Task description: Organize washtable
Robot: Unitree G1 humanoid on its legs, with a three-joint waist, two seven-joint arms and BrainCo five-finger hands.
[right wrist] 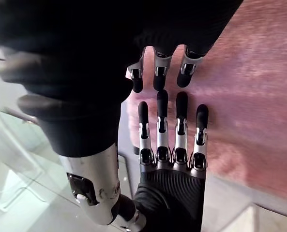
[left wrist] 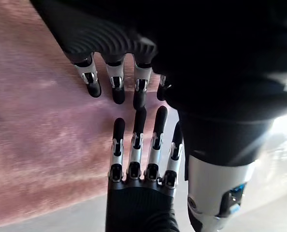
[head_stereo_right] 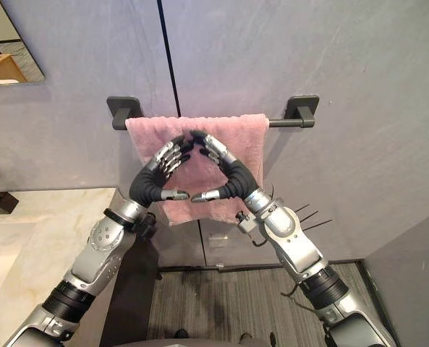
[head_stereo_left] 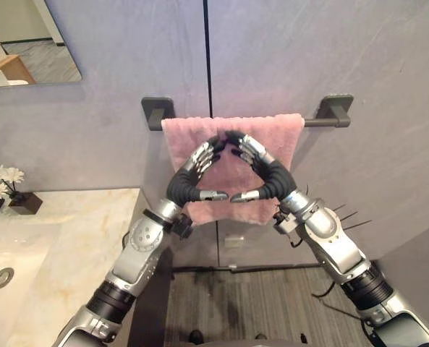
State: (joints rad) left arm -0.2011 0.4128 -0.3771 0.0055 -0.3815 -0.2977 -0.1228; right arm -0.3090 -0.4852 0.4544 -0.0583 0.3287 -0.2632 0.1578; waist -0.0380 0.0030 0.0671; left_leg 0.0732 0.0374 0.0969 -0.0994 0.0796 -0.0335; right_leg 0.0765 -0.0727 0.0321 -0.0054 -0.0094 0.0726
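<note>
My left hand (head_stereo_left: 191, 178) and my right hand (head_stereo_left: 270, 175), fingers straight and holding nothing, sit equally near the pink towel (head_stereo_left: 281, 136), draped mid-frame behind them, its long edge running sideways along the towel bar (head_stereo_left: 320, 122).

Soft even light on wall (head_stereo_left: 344, 58) w/ glare on countertop (head_stereo_left: 77, 231), wrist views backlit

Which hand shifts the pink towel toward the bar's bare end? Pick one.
Right, probably. The right hand lies open on the fluffy pink towel beside the bare stretch of dark metal bar; the left hand, also open, lies on the side where the towel meets the dark bracket.
</note>
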